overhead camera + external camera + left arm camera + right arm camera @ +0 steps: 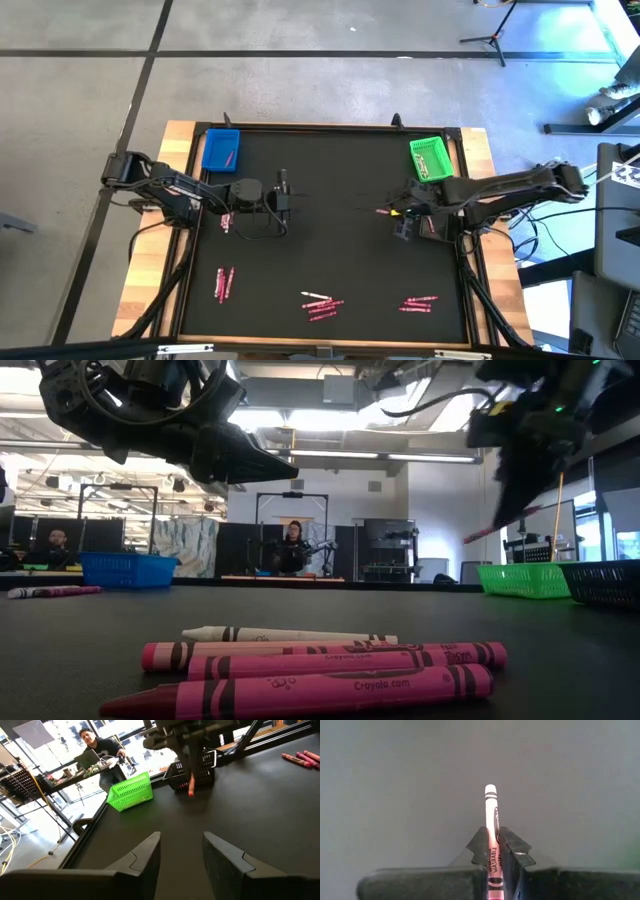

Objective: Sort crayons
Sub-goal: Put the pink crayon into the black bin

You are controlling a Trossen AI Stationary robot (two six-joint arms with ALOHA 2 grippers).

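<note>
At the far corners: we see two small trays on the black table [330, 170], one at each side.
Blue tray: the blue tray [220, 150] sits at the far left corner, and we make out one pink crayon [229, 156] lying in it.
Green tray: the green tray [431, 158] sits at the far right corner; we cannot tell whether anything lies inside it.
Dark basket: in the left wrist view we also see a dark mesh basket [192, 772] just beside the green tray; its contents are hidden from us.
Right gripper: the right gripper [495, 851] hangs above the table near the green tray, its fingers pinched tight on a held crayon [492, 827] that sticks out past the tips.
Left gripper: the left gripper [181, 852] hovers over the left middle of the table, fingers parted with nothing between them.
Loose crayons: we count three groups along the near edge, a left cluster [224, 284], a middle cluster [322, 305] with one whitish stick among the pink, and a right cluster [420, 303].
</note>
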